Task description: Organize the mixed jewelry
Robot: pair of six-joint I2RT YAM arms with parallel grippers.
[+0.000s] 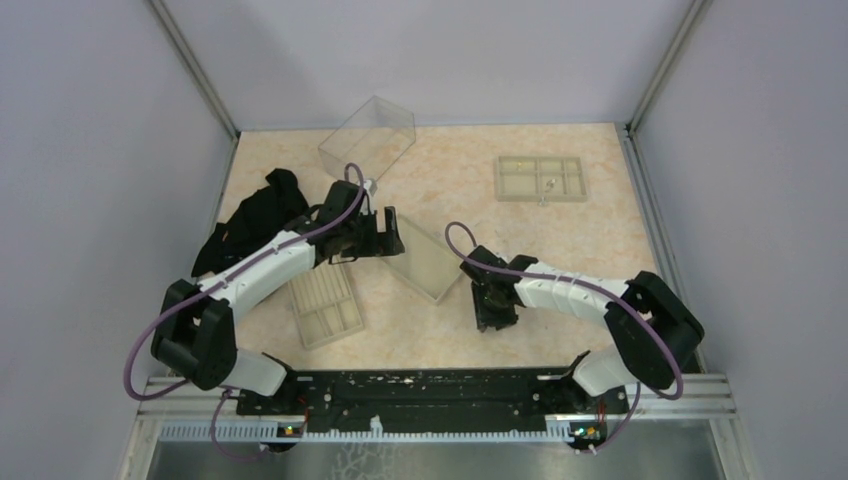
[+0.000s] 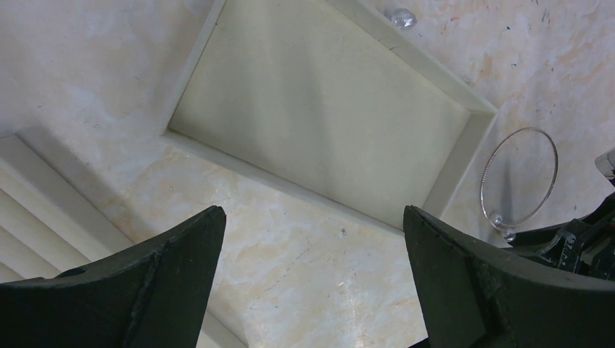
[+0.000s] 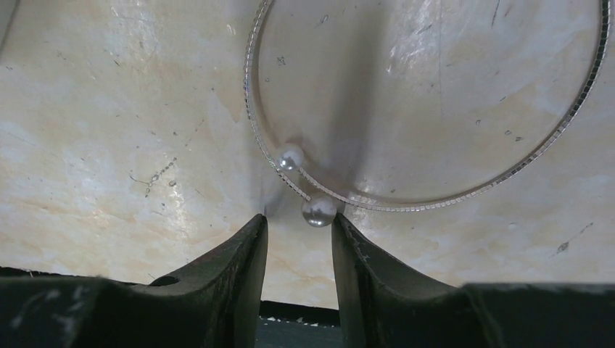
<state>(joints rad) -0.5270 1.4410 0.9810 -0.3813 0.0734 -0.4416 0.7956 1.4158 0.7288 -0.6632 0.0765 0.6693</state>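
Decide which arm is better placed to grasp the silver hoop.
Right. The right gripper sits at the pearl ends of the silver hoop; the left gripper hangs open by the shallow tray, hoop farther off.

No legible text, label, brand or number — none anywhere

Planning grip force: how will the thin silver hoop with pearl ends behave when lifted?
The hoop looks thin and open-ended: probably light, springy, flexing if pinched. Its smooth round pearl ends could slip from the right gripper.

Marbled table (image 1: 560,240): beige trays (image 1: 540,178), clear box (image 1: 367,140), cloth (image 1: 255,215), hoop (image 2: 483,181)
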